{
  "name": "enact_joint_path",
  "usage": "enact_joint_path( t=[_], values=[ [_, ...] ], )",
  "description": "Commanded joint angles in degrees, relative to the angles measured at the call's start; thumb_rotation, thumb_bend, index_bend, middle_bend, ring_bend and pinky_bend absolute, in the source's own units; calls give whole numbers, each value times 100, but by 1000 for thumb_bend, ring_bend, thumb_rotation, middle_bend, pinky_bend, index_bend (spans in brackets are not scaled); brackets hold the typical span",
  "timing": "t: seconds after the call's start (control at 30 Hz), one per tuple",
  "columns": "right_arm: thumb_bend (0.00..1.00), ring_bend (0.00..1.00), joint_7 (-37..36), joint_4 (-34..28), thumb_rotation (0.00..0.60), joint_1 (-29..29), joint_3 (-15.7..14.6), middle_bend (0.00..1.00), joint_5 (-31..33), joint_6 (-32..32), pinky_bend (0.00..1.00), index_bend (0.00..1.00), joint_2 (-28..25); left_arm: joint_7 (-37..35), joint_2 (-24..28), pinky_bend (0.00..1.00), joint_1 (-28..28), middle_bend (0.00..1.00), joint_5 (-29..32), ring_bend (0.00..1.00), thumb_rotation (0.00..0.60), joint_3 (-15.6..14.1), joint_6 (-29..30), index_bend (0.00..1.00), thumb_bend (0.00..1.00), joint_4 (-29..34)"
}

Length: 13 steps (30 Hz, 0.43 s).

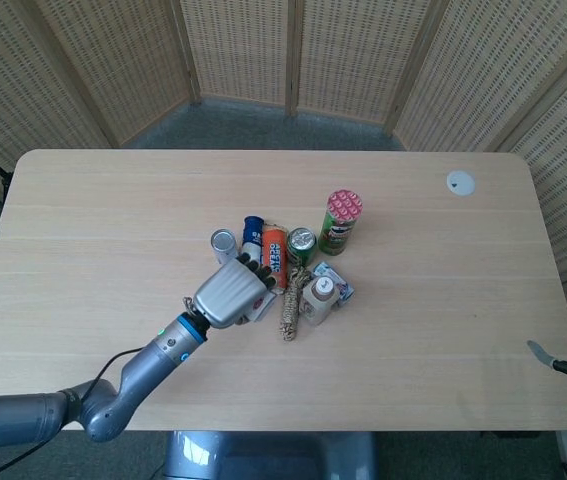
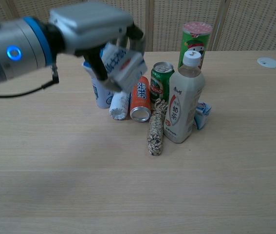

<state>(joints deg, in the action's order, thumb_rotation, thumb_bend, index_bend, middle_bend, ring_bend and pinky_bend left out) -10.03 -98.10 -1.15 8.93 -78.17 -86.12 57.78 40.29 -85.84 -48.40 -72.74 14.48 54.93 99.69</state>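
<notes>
A: Chest view check: where is the carton (image 2: 123, 66)?

B: Clear of the desk (image 2: 55, 185), held in the left hand (image 2: 91, 29) above the group of containers. The fingers (image 2: 137, 34) wrap its top edge and the thumb presses from below. The carton is tilted.

A: Handling advice?

B: Judged from the tilt, the hold looks partial. Keep the closure firm and keep the lift height, since the tall bottle (image 2: 182, 100), the green can (image 2: 161, 80) and the orange can (image 2: 140, 97) sit just beneath and beside. Travel over bare desk, not across the bottle cap. The rope bundle (image 2: 155, 127) lies low and poses little risk.

A: Right hand?

B: Partly visible at the right edge of the head view.
</notes>
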Motion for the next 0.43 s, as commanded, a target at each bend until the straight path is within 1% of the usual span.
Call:
enact_joint_path(
  t=[0.03, 0.17, 0.43],
  values=[
    [0, 0, -2, -4, 497, 4, 2, 0, -1, -10, 0, 0, -4, 287, 555, 574, -159, 633, 258, 574, 600, 423, 193, 773, 60, 528],
    [0, 0, -7, -5, 499, 13, 12, 0, 15, -26, 0, 0, -13, 330, 750, 574, -249, 630, 477, 574, 600, 565, 293, 769, 63, 710],
    [0, 0, 27, 23, 497, 2, 25, 0, 60, -5, 0, 0, 4, 215, 755, 572, -332, 629, 540, 574, 600, 420, 416, 767, 70, 615]
  ],
)
